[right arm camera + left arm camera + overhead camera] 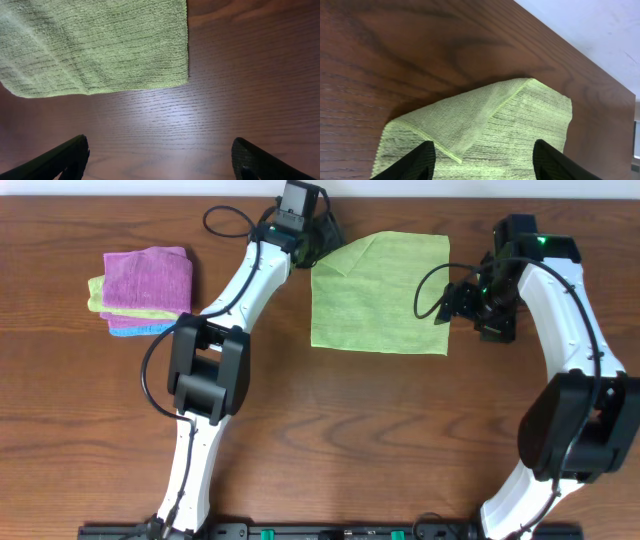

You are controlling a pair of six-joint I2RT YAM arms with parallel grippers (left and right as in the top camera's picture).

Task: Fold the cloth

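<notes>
The lime-green cloth (380,295) lies flat at the back middle of the table, with its far-left corner flipped over onto itself (465,120). My left gripper (322,250) hovers at that folded corner. In the left wrist view its fingers (415,162) stand wide apart, open, over the cloth (520,125), gripping nothing. My right gripper (452,302) sits just off the cloth's right edge. It is open too, fingers (62,159) spread above bare wood, with the cloth's (95,45) edge and near corner ahead of it.
A stack of folded cloths (145,288) lies at the far left, with pink-purple on top, yellow-green under it and teal-blue at the bottom. The table's back edge (580,60) runs close behind the green cloth. Both arms' bases stand at the front edge.
</notes>
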